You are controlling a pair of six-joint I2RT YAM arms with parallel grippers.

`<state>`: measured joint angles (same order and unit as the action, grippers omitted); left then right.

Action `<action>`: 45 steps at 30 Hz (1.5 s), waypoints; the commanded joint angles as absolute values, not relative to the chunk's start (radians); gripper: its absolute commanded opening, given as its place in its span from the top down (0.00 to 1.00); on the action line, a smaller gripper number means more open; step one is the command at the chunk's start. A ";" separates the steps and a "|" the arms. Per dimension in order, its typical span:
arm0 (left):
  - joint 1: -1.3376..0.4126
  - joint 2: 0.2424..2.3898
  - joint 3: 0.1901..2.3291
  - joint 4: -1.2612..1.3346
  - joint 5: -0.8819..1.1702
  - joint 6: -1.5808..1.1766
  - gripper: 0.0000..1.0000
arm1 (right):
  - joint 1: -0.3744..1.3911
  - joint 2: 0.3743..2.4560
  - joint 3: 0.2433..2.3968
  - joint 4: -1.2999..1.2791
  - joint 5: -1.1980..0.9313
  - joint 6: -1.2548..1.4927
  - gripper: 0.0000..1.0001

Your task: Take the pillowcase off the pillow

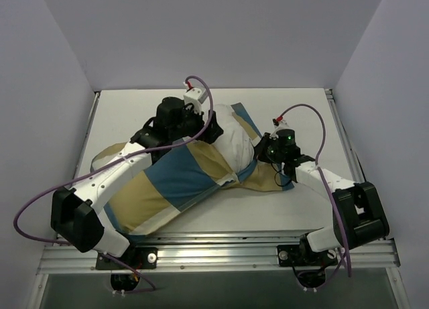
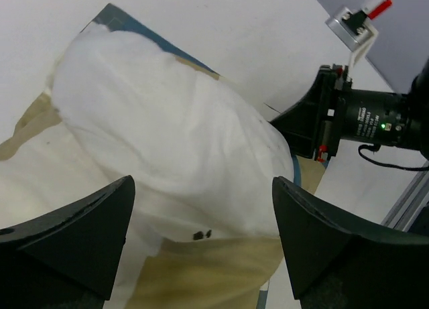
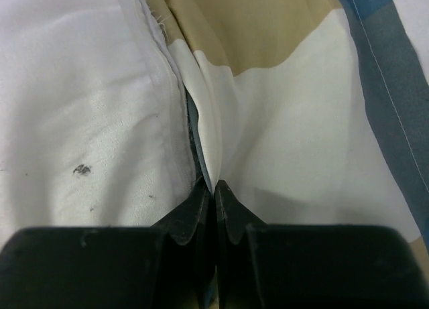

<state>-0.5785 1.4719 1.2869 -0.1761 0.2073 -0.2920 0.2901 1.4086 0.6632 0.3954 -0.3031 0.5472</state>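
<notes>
The pillowcase [image 1: 175, 181], in blue, tan and cream blocks, lies across the middle of the table and still covers the near-left part of the pillow. The white pillow [image 1: 234, 143] bulges out of its open far end. My left gripper [image 1: 201, 121] hovers open over the exposed pillow [image 2: 167, 141], its jaws wide apart and empty; the tan case edge [image 2: 201, 275] lies below it. My right gripper [image 1: 263, 153] is shut on the blue-edged rim of the pillowcase [image 3: 281, 135], beside the pillow's seam [image 3: 87, 121].
The right arm's wrist camera and gripper body [image 2: 362, 118] sit close to the pillow's right side in the left wrist view. White walls enclose the table on three sides. A metal rail [image 1: 221, 245] runs along the near edge.
</notes>
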 commanded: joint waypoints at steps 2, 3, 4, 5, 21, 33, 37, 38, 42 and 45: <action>-0.685 1.491 1.420 -0.207 0.143 -0.031 0.07 | 0.317 1.431 0.738 0.376 -0.288 0.515 1.00; -0.731 1.508 1.437 -0.215 0.141 -0.003 0.06 | 0.321 1.433 0.745 0.374 -0.288 0.512 1.00; -0.751 1.525 1.471 -0.221 0.137 0.062 0.05 | 0.322 1.434 0.756 0.373 -0.288 0.511 1.00; -0.768 1.566 1.488 -0.235 0.129 0.087 0.05 | 0.324 1.434 0.762 0.370 -0.291 0.509 1.00; -0.856 1.862 1.548 -0.305 0.117 0.278 0.04 | 0.334 1.422 0.790 0.337 -0.285 0.497 1.00; -0.810 1.922 1.399 -0.106 -0.002 0.069 0.84 | 0.339 1.396 0.787 0.322 -0.282 0.497 1.00; -0.758 1.859 1.364 -0.023 -0.009 -0.069 0.98 | 0.339 1.367 0.759 0.305 -0.262 0.486 1.00; -0.752 1.847 1.361 -0.017 -0.032 -0.092 0.98 | 0.339 1.361 0.744 0.299 -0.258 0.485 1.00; -0.687 1.784 1.315 0.063 -0.118 -0.263 0.98 | 0.341 1.324 0.689 0.295 -0.239 0.491 1.00; -0.631 1.746 1.301 0.078 -0.170 -0.412 0.98 | 0.339 1.293 0.625 0.296 -0.204 0.518 1.00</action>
<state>-0.7559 1.8061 1.3136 0.0105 0.0486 -0.2413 0.3351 1.3495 0.6918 0.3611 -0.2462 0.5060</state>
